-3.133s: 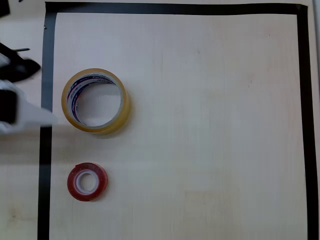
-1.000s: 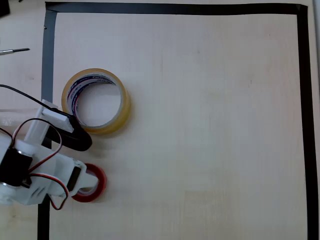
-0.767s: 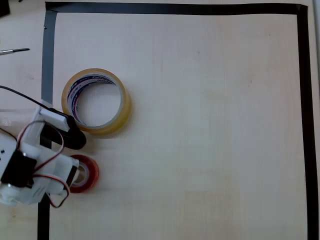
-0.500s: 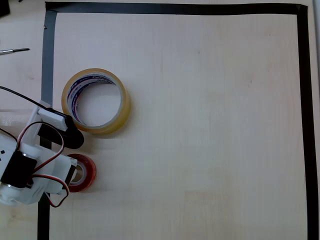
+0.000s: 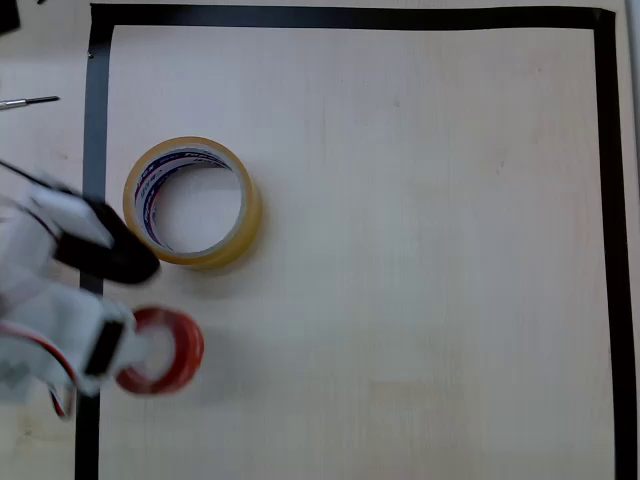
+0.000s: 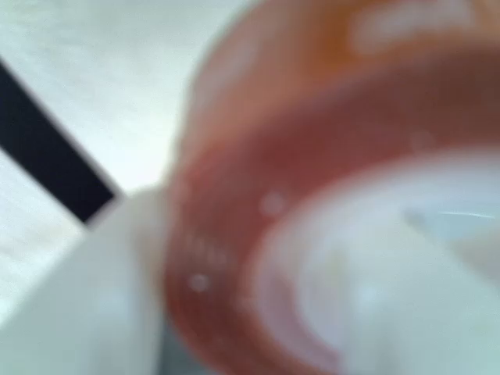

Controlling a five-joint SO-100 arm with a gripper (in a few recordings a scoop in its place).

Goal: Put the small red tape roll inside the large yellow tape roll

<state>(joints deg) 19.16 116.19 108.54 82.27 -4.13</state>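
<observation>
While the large translucent amber-yellow tape roll lies flat just above, we risk dropping the small glossy red tape roll: the white gripper looks pinched on its left wall only, a shallow bite, blurred by motion

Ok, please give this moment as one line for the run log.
end effector: on small red tape roll, grip unclear | large yellow tape roll: flat, hole empty | views: blurred
</observation>
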